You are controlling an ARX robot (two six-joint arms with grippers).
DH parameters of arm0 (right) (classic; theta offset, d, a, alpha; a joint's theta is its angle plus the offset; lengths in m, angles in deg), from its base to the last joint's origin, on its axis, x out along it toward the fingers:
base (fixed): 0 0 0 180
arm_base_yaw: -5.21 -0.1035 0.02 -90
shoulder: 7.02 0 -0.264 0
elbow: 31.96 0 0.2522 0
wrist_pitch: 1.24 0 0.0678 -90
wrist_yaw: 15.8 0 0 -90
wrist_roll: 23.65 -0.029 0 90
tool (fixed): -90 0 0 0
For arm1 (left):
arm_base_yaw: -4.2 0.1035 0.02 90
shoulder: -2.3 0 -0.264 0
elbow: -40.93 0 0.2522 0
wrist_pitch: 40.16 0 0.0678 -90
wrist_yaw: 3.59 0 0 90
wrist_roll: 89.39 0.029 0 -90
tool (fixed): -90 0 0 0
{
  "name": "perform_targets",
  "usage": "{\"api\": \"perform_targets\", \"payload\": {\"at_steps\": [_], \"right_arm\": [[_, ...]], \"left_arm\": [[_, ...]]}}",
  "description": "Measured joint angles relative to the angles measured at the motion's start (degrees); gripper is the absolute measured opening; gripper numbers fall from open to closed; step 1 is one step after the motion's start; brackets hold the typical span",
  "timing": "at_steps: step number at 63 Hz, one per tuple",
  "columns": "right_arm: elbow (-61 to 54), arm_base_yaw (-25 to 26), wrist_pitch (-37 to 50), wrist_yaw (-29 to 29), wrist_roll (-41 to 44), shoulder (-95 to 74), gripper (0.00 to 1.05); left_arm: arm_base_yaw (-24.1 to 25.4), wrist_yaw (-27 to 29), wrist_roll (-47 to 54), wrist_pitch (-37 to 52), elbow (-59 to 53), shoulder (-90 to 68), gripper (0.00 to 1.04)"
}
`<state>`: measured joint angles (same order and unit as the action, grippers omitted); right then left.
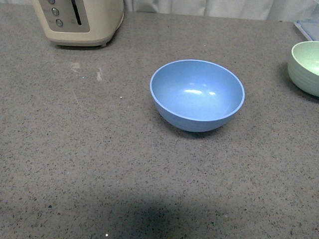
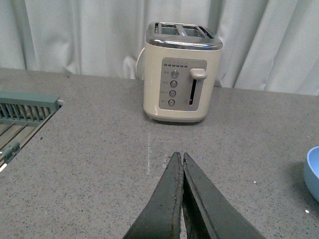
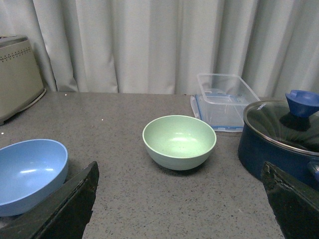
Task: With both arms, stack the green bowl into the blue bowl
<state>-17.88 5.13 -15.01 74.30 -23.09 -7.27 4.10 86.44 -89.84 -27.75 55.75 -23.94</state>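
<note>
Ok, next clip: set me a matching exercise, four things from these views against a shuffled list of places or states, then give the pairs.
Things:
1. blue bowl
2. green bowl
3. left tool
4. toaster

Places or states:
a. shut, holding nothing
b. cut off by the front view's right edge
c. upright and empty, mid-counter
d. cream, at the far left corner in the front view

Pairs: 1-c, 2-b, 3-a, 4-d.
</note>
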Motion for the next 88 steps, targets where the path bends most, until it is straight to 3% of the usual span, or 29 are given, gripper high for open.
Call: {"api": "perform_targets", "payload": {"at_steps": [51, 57, 76, 88], "right_arm": [[0.0, 0.0, 0.0, 0.0, 0.0, 0.0, 0.95], [0.0, 0.0, 0.0, 0.0, 0.0, 0.0, 0.95], [0.0, 0.0, 0.0, 0.0, 0.0, 0.0, 0.95], [0.0, 0.0, 0.0, 0.0, 0.0, 0.0, 0.95]], "left_arm": [[0.0, 0.0, 0.0, -16.2, 0.0, 16.4, 0.04], [0.0, 0.0, 0.0, -25.7, 0.0, 25.0, 0.04], [0.0, 0.0, 0.0, -26.1, 0.0, 26.0, 0.04], [0.0, 0.0, 0.0, -26.1, 0.0, 26.0, 0.36]]}}
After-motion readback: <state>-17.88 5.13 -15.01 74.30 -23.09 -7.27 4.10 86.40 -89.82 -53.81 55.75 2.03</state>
